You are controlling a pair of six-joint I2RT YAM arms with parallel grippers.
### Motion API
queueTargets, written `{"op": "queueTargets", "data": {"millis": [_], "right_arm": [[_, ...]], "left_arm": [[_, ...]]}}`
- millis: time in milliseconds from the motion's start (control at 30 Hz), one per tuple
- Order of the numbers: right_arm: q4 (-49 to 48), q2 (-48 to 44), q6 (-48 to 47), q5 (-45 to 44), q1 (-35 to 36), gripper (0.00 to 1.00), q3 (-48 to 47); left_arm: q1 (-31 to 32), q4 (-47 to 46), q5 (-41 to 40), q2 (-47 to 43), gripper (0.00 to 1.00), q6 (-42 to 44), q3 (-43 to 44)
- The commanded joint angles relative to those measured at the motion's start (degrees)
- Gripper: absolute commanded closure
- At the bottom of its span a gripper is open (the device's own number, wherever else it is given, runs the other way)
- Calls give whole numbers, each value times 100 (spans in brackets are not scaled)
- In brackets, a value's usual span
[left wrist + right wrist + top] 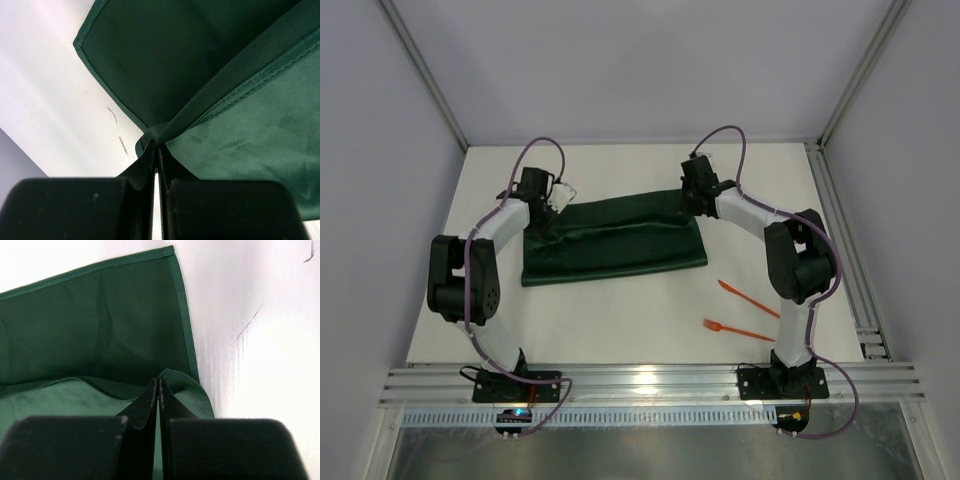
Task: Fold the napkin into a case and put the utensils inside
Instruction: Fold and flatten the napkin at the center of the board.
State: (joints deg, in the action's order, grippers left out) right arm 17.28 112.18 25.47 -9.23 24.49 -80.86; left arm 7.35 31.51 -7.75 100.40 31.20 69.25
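The left gripper [548, 203] sat at about ten o'clock from the middle of the table [620, 320]. Its jaws were closed on the near left corner of the napkin [615, 245]. In the left wrist view the fingers were pressed together with a hemmed fold of green cloth caught between them.

The napkin lay as a wide band across the middle of the table, doubled over at least once. Its near corners were drawn up to the two grippers. I judged this a fold in progress, not a finished case.

At about one o'clock the right gripper [697, 200] was likewise clamped on the near right corner, with the hem bunched at its fingertips in the right wrist view.

The utensils [749, 299] lay on the table at about four o'clock from the napkin, well apart from it, the fork [738, 331] nearer the arm bases.

The folding looked part done. Narrowing the cloth to a pouch and loading both utensils remained.
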Motion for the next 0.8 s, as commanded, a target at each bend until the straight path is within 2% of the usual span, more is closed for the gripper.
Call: {"op": "queueTargets", "data": {"millis": [0,233,767], "right_arm": [[-119,23,168,-166,-41,96,-351],[-242,-21,344,-272,-173,96,-492],[-128,884,810,203,-287,96,-1283]], "left_arm": [[-32,-303,-227,102,100,-193,264],[-76,-417,-368,225,100,-316,527],[-76,-426,-288,621,100,-387,853]]}}
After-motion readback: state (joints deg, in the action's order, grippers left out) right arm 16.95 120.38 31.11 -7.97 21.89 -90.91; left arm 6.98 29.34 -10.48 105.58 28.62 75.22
